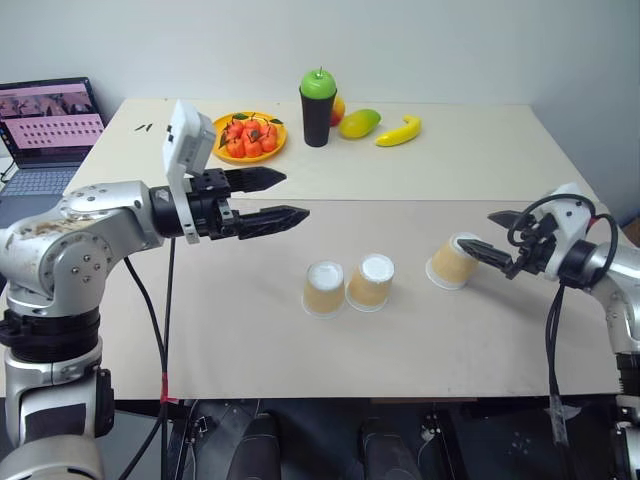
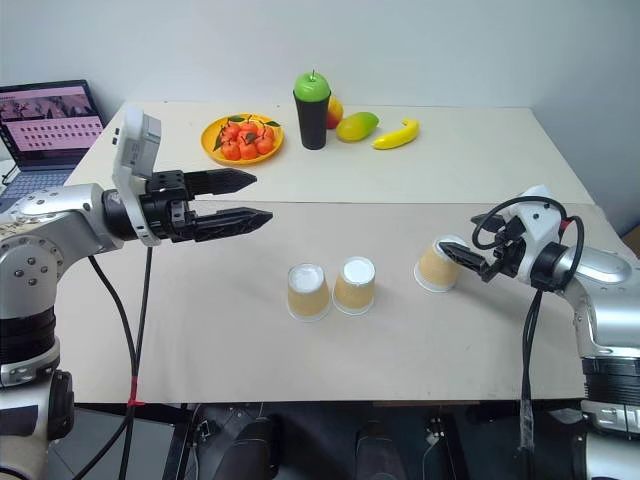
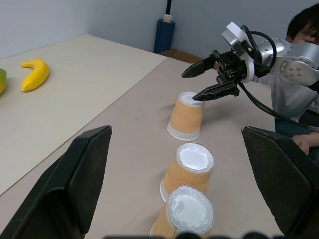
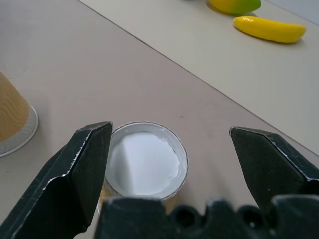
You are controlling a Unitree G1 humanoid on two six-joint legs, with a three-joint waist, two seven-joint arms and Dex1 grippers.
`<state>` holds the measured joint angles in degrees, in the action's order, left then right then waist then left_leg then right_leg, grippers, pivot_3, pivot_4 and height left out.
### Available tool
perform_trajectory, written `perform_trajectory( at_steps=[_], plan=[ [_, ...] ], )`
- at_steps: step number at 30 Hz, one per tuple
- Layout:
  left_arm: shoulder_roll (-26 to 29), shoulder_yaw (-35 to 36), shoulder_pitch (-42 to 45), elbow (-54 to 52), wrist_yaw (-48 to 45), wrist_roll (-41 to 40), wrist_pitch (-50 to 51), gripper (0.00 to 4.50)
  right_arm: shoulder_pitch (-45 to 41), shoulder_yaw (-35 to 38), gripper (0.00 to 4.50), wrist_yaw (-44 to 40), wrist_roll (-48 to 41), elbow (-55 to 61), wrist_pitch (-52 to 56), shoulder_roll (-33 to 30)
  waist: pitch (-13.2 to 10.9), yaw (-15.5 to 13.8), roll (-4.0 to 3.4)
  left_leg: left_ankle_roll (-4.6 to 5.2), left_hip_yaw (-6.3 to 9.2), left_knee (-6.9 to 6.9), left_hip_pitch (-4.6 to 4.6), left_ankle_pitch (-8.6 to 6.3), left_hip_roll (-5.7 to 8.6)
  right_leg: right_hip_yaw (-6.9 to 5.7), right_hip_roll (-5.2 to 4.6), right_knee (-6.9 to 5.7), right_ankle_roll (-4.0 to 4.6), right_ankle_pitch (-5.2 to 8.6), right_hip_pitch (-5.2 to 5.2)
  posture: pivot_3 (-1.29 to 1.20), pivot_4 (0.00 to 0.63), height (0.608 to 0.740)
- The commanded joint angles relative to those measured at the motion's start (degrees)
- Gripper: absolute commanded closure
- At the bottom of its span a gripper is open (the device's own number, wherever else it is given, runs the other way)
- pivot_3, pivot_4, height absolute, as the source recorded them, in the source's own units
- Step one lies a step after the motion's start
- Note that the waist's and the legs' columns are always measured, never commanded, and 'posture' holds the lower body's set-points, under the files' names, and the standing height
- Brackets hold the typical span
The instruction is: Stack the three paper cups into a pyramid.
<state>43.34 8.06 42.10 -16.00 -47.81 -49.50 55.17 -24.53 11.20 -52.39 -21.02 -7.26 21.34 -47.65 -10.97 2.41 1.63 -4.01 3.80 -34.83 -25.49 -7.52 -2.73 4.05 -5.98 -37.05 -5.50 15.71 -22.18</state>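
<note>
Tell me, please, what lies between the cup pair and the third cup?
Bare table: in the left eye view, nothing lies between the cup pair and the third cup.

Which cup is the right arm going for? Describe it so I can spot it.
On the tan table, three upside-down paper cups stand around the middle. Two touch side by side; the target cup stands apart to their right, between the open right end effector's fingers.

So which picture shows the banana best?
The left eye view: the whole banana lies unblocked on the table. The right eye view matches. Both wrist views catch it near an edge.
</note>
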Motion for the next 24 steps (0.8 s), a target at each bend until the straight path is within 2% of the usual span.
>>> perform_trajectory(
  at_steps=[1, 20, 23, 24],
  plan=[
    [0.34, 1.91, 0.57, -1.69, 0.82, -0.32, -1.17, 0.05, -0.45, 0.2, 0.0, -0.07, -0.36, 0.93, -0.17, 0.58, 0.0, 0.05, 0.0, 0.0, 0.0, 0.0, 0.0, 0.0, 0.0, 0.0, 0.0, 0.0, 0.0, 0.0, 0.0, 0.0, 0.15, 0.735],
    [0.82, 2.36, 1.56, -2.67, 2.48, -1.63, -0.22, 0.05, -0.34, -0.99, 0.0, -1.04, 1.46, -5.4, -3.31, 2.19, 0.0, 0.01, 0.0, 0.0, 0.0, 0.0, 0.0, 0.0, 0.0, 0.0, 0.0, -0.01, 0.0, 0.0, 0.0, 0.0, 0.15, 0.735],
    [1.0, 2.31, 1.83, -2.49, 2.38, -1.87, -0.19, 0.0, -0.55, -1.28, 0.74, -1.03, 2.08, -5.78, -3.55, 2.51, 0.0, 0.05, 0.0, 0.0, 0.0, 0.0, 0.0, 0.0, 0.0, 0.0, 0.0, -0.01, 0.0, 0.0, 0.0, 0.0, 0.15, 0.735],
    [1.05, 2.27, 1.92, -2.44, 2.35, -1.98, -0.17, 0.0, -0.58, -1.33, 1.12, -0.99, 2.15, -5.61, -3.45, 2.62, 0.0, 0.05, 0.0, 0.0, 0.0, 0.0, 0.0, 0.0, 0.0, 0.0, 0.0, 0.0, 0.0, 0.0, 0.0, 0.0, 0.15, 0.735]
  ],
)
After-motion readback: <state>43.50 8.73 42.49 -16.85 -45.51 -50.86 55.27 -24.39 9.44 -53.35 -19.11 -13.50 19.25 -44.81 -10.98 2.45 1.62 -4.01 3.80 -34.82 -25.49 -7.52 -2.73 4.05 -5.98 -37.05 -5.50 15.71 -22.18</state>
